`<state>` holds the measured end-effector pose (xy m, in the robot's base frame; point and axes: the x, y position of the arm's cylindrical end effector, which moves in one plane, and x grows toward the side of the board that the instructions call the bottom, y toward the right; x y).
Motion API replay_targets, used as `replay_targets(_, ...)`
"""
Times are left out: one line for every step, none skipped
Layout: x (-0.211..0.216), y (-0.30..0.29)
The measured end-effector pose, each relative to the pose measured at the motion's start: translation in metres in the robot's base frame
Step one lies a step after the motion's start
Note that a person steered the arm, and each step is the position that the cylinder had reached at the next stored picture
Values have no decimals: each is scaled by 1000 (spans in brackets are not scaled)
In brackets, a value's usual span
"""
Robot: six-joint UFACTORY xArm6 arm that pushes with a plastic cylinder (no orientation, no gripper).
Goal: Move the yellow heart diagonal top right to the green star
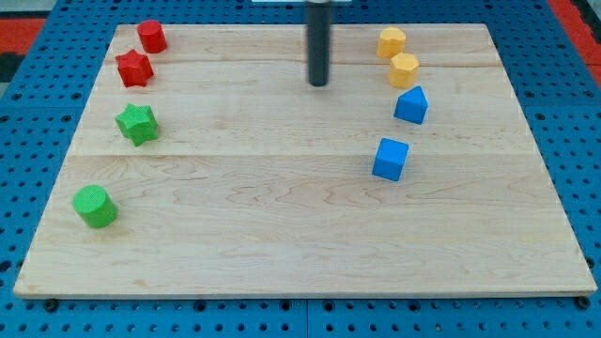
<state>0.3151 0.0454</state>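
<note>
Two yellow blocks sit at the view's upper right: one (392, 41) near the board's top edge and one (405, 69) just below it; which of them is the heart I cannot tell. The green star (137, 123) lies at the view's left, below the red star (133, 68). My tip (319, 84) stands on the board near the top middle. It is to the left of the yellow blocks, apart from them, and far to the right of the green star. It touches no block.
A red cylinder (151, 37) sits at the top left. A green cylinder (95, 207) lies at the lower left. A blue triangular block (411, 104) and a blue cube (391, 159) lie below the yellow blocks. The wooden board (300, 253) rests on a blue pegboard.
</note>
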Motion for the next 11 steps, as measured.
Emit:
replay_targets(-17, -37)
replay_targets(-17, -79)
replay_targets(-53, -93)
replay_targets(-121, -19)
replay_targets(-121, 46)
replay_targets(-115, 89)
replay_targets(-109, 131)
replay_targets(-77, 104)
replay_targets(-54, 50)
replay_targets(-57, 15)
replay_targets(-76, 9)
